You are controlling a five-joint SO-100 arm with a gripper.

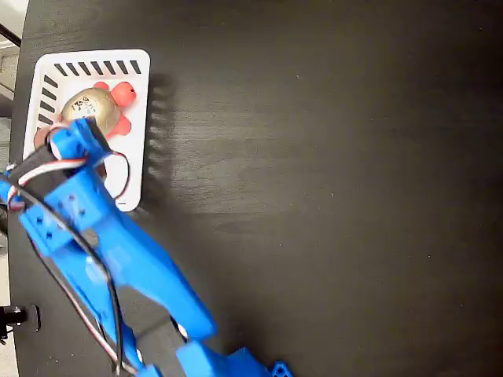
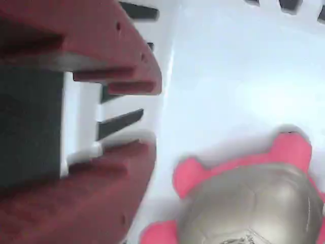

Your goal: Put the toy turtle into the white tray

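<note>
1. Dark wood-grain tabletop [image 1: 330, 157] fills nearly all of the fixed view, bare except at its upper left corner, where the work is concentrated.
2. Nearest the wrist camera, the gripper [image 2: 147, 117] shows two reddish fingers [image 2: 101, 46] with a clear gap between them; nothing sits in that gap, only the tray wall's dark slots behind it, so the pincer reads as released and empty.
3. Just beyond the fingers, the toy turtle [image 2: 254, 203] lies on the tray floor, its gold shell up and pink legs spread, apart from both fingers.
4. Farther out, the white tray [image 1: 134, 169] holds the turtle in its upper half in the fixed view, with the blue arm [image 1: 118, 259] reaching over its lower part.
5. Judged from this, the placing looks done and the step in hand is a clean retreat: the jaws should remain spread, and the arm should rise straight up before swinging away, so a finger neither snags a leg nor catches the tray's slotted wall and drags it.
</note>
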